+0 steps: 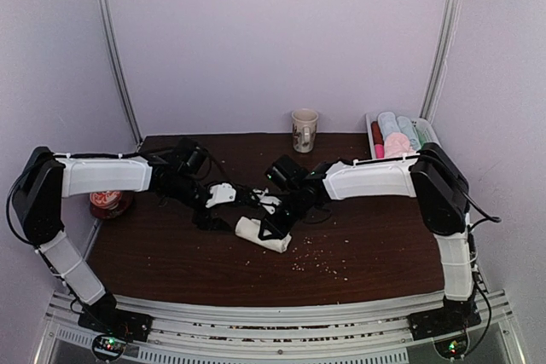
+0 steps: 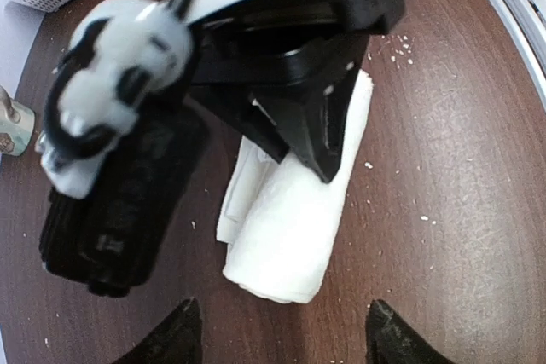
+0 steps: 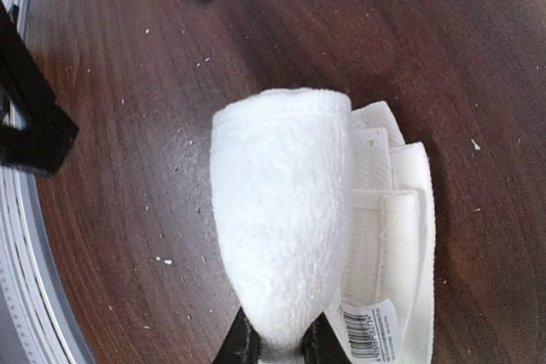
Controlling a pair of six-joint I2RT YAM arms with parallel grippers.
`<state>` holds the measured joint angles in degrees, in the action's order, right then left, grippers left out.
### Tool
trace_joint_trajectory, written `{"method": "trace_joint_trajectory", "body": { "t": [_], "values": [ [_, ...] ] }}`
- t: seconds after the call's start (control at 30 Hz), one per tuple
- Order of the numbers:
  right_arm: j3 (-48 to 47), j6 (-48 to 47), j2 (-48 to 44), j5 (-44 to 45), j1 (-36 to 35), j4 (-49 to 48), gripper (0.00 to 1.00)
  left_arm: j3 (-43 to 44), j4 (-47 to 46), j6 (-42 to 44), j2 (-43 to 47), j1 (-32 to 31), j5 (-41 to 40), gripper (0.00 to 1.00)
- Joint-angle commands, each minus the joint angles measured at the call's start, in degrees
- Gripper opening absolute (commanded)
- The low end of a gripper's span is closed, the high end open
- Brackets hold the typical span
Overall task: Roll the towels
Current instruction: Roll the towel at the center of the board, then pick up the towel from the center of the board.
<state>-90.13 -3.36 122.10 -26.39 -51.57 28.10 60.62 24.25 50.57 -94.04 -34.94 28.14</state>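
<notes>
A: Whereabouts of the cream-white towel (image 1: 260,234)?

B: Middle of the tabletop (image 1: 392,236), partly rolled, lying slantwise between the two arms.

A: Grip?

B: Right fingers (image 3: 243,345) pinched on one end of the roll, long axis running straight away from them. Left fingers (image 2: 183,334) spread, grasping nothing, hovering just short of the opposite end and in line with that same axis.

A: Nearer arm, then?

B: Right, in contact. Left off the cloth, though near. Probably calls for steadying or tucking from the left end, going by the layout alone.

A: Anything unclear?

B: Plenty. Far end covered by the right arm's wrist in the left wrist view, blurred besides. Flat folded layers with a barcode label (image 3: 371,330) beside the roll: loose or caught under, impossible to tell. Pinched end cut off at the bottom edge of the right wrist view too.
</notes>
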Motion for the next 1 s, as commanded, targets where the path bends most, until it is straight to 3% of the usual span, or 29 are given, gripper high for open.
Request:
{"method": "trace_joint_trajectory", "body": {
  "t": [0.0,0.17,0.47,0.63,0.77,0.87,0.97],
  "values": [
    [-2.35,3.95,4.04,-4.84,2.08,3.02,0.0,-3.25,-8.55,2.78,1.69,-2.89,-1.77,0.62],
    [-2.95,4.59,5.6,-8.04,3.74,2.27,0.01,-6.14,-14.13,3.43,1.54,-6.66,-4.03,0.59],
    [-4.87,4.33,6.57,-9.4,4.17,3.83,0.02,-3.66,-18.01,2.28,-5.29,-9.39,-10.55,0.53],
    [-4.2,4.23,6.06,-9.74,4.91,3.64,0.02,-4.08,-19.47,1.74,-7.48,-9.7,-13.67,0.36],
    [-3.83,4.06,5.95,-10.21,5.12,3.77,0.03,-4.03,-20.79,1.24,-8.76,-9.72,-16.08,0.34],
    [-3.84,4.1,5.6,-10.72,5.26,3.8,0.1,-3.06,-19.79,1.45,-10.6,-9.99,-16.64,0.32],
    [-3.54,4.27,4.24,-10.56,5.49,3.32,0.3,-3.34,-19.33,2.48,-11.95,-11.0,-17.94,0.3]
  ]
}}
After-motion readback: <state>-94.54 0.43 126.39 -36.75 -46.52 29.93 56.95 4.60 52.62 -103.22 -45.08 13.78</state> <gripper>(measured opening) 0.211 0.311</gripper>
